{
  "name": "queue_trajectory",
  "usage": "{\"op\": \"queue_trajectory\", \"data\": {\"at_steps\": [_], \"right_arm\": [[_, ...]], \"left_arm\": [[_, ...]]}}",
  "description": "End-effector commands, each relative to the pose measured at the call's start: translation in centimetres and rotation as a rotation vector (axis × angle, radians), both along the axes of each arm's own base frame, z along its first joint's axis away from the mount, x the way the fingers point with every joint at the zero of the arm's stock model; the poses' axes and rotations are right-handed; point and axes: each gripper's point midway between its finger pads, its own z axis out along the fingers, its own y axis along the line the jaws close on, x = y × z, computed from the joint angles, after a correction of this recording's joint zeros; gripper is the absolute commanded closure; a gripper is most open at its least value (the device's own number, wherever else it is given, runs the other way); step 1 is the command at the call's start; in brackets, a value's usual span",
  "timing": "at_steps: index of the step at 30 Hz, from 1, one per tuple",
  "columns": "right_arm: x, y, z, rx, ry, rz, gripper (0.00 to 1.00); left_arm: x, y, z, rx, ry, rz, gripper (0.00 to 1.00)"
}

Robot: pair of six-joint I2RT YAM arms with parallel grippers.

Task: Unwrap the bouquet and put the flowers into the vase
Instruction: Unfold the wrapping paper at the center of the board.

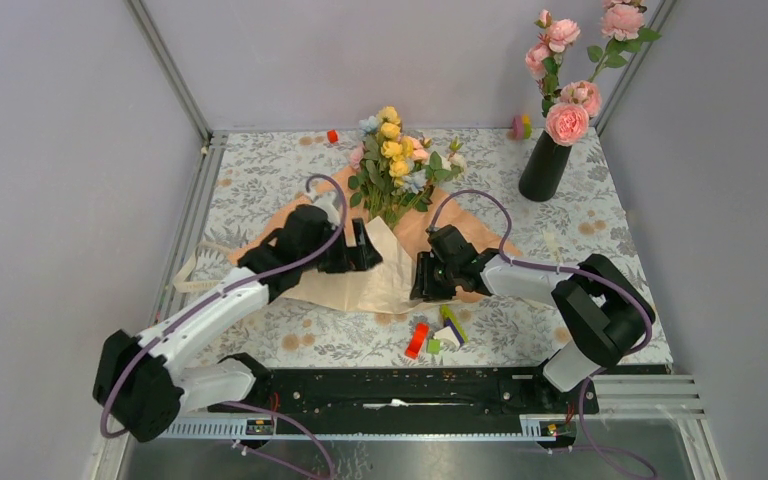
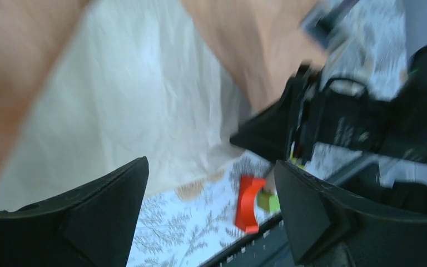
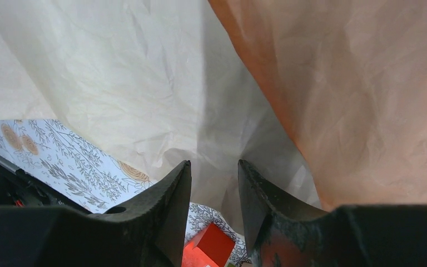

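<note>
the left gripper [image 2: 211, 162] hung over the wrapping paper [image 1: 372, 285] with its jaws spread wide and nothing between them. the paper lay opened out on the patterned tabletop [image 1: 260, 185], cream over peach. just behind it the bouquet [image 1: 395, 165] rested on the peach sheet, blooms pointing toward the back wall. the right gripper [image 3: 214, 162] sat at the paper's near edge, jaws narrowly apart; i couldn't tell whether a fold was caught there. at the back right stood the black vase [image 1: 543, 170], holding big pink roses [image 1: 567, 122].
</note>
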Motion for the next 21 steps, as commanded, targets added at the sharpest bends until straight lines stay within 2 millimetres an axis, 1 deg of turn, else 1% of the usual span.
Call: {"op": "queue_trajectory", "data": {"at_steps": [1, 4, 9, 11, 15, 21], "right_arm": [[0.6, -0.8, -0.8, -0.057, -0.023, -0.04, 0.56], [0.6, -0.9, -0.9, -0.061, -0.022, -0.042, 0.56], [0.7, -0.9, -1.2, -0.067, -0.016, -0.042, 0.56], [0.6, -0.9, -1.3, -0.07, -0.014, -0.041, 0.56], [0.7, -0.9, -1.5, -0.076, -0.012, -0.042, 0.56], [0.9, -0.8, -1.7, -0.084, -0.007, -0.036, 0.56]], "left_arm": [[-2.8, -3.6, -3.1, -0.127, 0.162, -0.141, 0.1], [-3.0, -2.2, -6.2, -0.04, 0.224, -0.09, 0.1], [-3.0, -0.3, -10.0, 0.049, 0.284, -0.026, 0.08], [-2.8, 0.5, -11.1, 0.071, 0.298, 0.011, 0.08], [-2.3, 2.5, -12.5, 0.097, 0.295, 0.11, 0.08], [-2.0, 4.9, -13.9, 0.099, 0.303, 0.22, 0.06]]}}
